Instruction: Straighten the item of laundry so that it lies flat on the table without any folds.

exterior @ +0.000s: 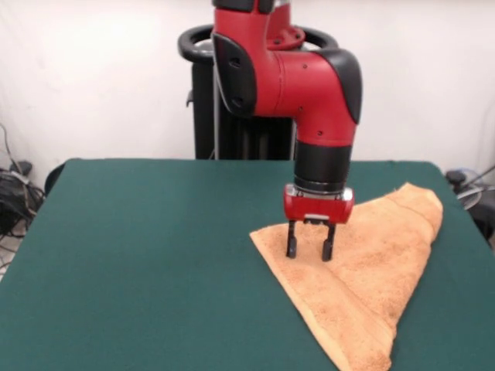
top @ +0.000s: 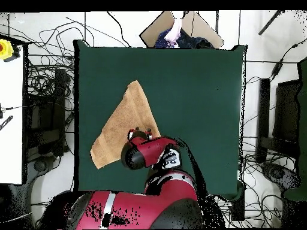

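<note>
The orange-tan towel lies on the dark green table, folded over into a triangle on the right side of the front view. Its point reaches toward the near edge and one corner lies at the far right. In the overhead view the towel is a triangle left of centre. My gripper hangs straight down over the towel's left corner, fingers apart and empty, tips at or just above the cloth. In the overhead view the arm and gripper hide the towel's near right part.
The robot's pedestal stands at the far table edge. Cables and equipment lie on the floor around the table. A cardboard box and some crumpled cloths show at the table's far edge in the overhead view.
</note>
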Robot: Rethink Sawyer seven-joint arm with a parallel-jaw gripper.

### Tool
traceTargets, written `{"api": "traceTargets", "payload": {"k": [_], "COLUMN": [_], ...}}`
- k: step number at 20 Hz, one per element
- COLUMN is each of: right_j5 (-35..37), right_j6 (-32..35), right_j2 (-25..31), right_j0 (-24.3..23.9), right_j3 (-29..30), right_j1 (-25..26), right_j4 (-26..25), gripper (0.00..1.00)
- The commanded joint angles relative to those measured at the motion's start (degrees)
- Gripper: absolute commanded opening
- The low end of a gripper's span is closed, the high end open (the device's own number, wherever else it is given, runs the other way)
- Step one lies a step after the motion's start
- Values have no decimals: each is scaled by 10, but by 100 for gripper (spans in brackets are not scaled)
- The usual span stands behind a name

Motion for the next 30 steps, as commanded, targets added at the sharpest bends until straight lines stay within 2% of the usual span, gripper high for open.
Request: {"api": "traceTargets", "payload": {"k": [1, 5, 6, 12, 18, 22, 25, 30], "right_j5": [-12, -35, -44, -49, -54, -54, -62, -8], "right_j6": [31, 32, 32, 39, 48, 51, 40, -9], "right_j2": [9, -26, -38, -59, -55, -6, -14, -19], "right_j0": [6, 42, 55, 86, 89, 35, 22, -20], "right_j3": [-36, -46, -49, -45, -34, -27, -33, -43], "right_j1": [98, 116, 121, 130, 131, 141, 147, 103], "right_j4": [-16, -11, -8, 11, 20, 1, -14, -60], "gripper": [100, 100, 0, 0, 0, 0, 0, 0]}}
